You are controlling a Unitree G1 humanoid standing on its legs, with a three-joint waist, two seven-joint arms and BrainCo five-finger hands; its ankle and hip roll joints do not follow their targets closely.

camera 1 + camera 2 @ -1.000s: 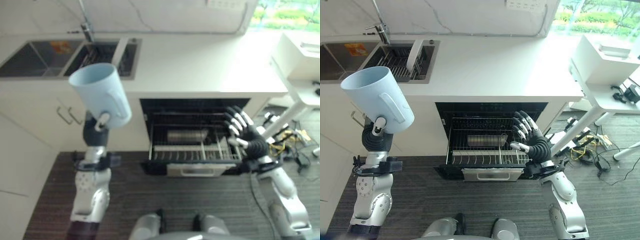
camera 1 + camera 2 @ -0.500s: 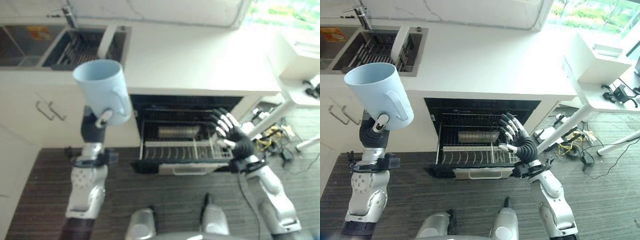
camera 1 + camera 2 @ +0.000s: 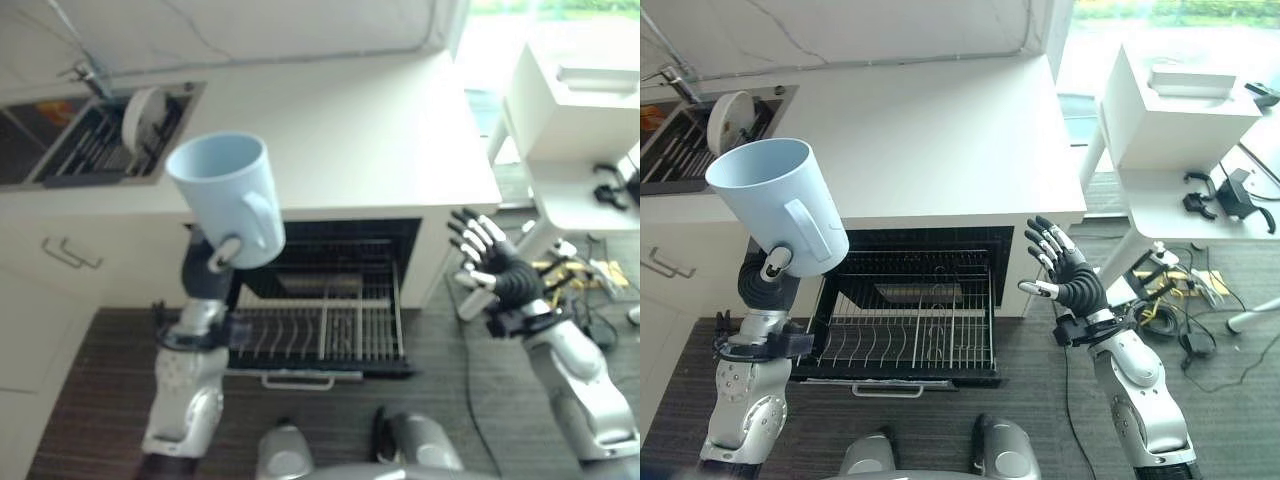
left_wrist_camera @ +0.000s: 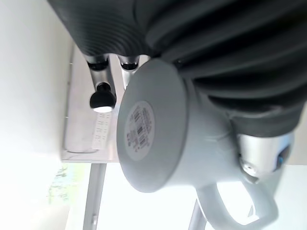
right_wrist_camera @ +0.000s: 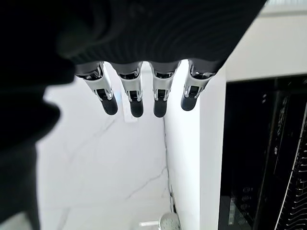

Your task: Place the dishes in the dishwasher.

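Curling our left hand's (image 3: 768, 272) fingers round the pale blue mug (image 3: 780, 203), we hold it aloft, mouth tilted towards eleven o'clock, above the dishwasher's (image 3: 940, 245) pulled-out rack (image 3: 902, 335). At three o'clock our right hand (image 3: 1072, 279) hangs with fingers spread wide, empty. A plate (image 3: 728, 110) stands in the sink (image 3: 665, 150) in the table (image 3: 910, 130).

Matt, probably plastic mug (image 3: 780, 200); metal wire rack (image 3: 910, 330); smooth white counter (image 3: 940, 130).

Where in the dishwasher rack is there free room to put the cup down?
The pulled-out rack looks bare across its tines. The left hand holds the light blue cup above its left edge; the open right hand hangs past its right side.
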